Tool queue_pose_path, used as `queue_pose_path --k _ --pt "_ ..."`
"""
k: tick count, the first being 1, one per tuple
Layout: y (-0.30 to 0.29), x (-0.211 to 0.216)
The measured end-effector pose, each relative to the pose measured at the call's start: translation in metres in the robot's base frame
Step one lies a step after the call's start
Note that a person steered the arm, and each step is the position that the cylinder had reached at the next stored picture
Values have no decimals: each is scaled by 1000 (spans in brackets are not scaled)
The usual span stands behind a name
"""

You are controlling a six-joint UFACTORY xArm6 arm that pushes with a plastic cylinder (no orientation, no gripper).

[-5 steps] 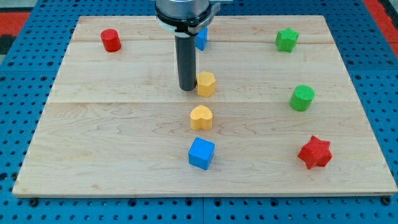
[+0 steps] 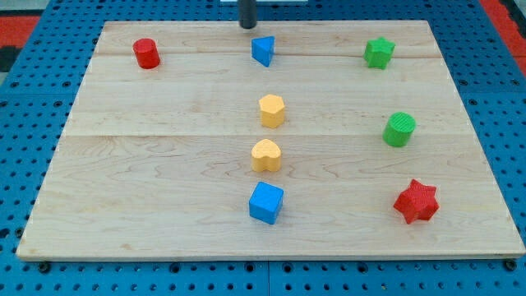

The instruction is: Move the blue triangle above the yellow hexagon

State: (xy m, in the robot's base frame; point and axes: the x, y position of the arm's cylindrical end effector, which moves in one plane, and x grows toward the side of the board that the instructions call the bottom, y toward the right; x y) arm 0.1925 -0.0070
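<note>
The blue triangle [image 2: 263,50] lies near the top middle of the wooden board [image 2: 164,164]. The yellow hexagon [image 2: 272,110] sits below it, near the board's centre, with a clear gap between them. My tip [image 2: 247,27] is at the view's top edge, just above and left of the blue triangle, apart from it. Only the rod's short lower end shows.
A yellow heart [image 2: 266,155] and a blue cube [image 2: 266,202] lie below the hexagon. A red cylinder [image 2: 147,53] is at top left. A green star [image 2: 379,53], green cylinder [image 2: 399,129] and red star [image 2: 416,201] line the right side.
The rod has moved from just left of the yellow hexagon up to the board's top edge. The arm's body has left the view. No block has moved.
</note>
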Motion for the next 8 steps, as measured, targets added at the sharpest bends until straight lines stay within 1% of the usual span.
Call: queue_pose_path --k 1,2,3,4,5,7,8 --pt "-7 4" --pt "-27 13" --pt "-32 32" --pt "-19 54" --pt "-14 60" --pt "-3 40" --pt "28 68"
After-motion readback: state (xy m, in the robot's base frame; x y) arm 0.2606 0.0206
